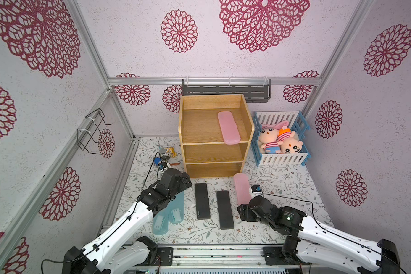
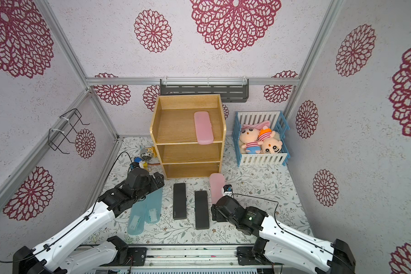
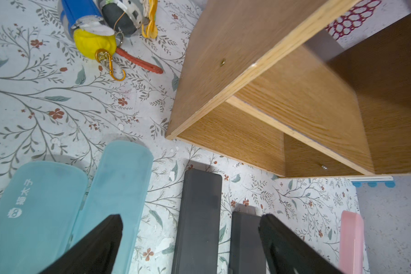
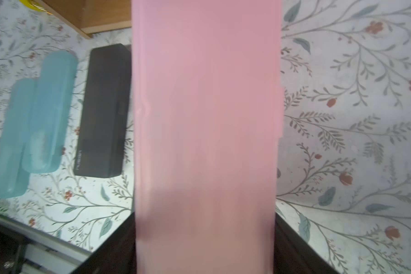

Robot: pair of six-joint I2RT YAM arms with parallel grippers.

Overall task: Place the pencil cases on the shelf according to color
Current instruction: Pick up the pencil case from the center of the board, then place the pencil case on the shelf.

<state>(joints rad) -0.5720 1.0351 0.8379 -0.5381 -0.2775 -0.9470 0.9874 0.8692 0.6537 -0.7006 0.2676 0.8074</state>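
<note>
right gripper (image 4: 204, 225) clamped across the width of held pink case (image 4: 204, 106), dark fingers on both long sides at its near end; case points lengthwise toward the shelf, far end just short of the bottom tier in a top view (image 1: 242, 187); can't tell if it's off the table or resting on it

left gripper (image 3: 191, 220) fingers spread, nothing between them, hovering over the gap between inner blue case (image 3: 121, 180) and left black case (image 3: 199, 213)

on the table (image 1: 282, 189), in a row in front of the shelf: outer blue case (image 1: 160, 220) and inner blue case touching side by side, partly under the left arm; left black case, then right black case (image 1: 225, 210) slightly nearer the robot, apart from each other; held pink case rightmost

shelf (image 1: 211, 102) upright at the back, open side facing the robot; second pink case (image 1: 228, 128) lying on the top tier, right side, near end poking over the front edge

crate (image 1: 280, 159) with plush toys (image 1: 268, 140) right of shelf, keychain clutter (image 1: 165, 156) left of it
</note>
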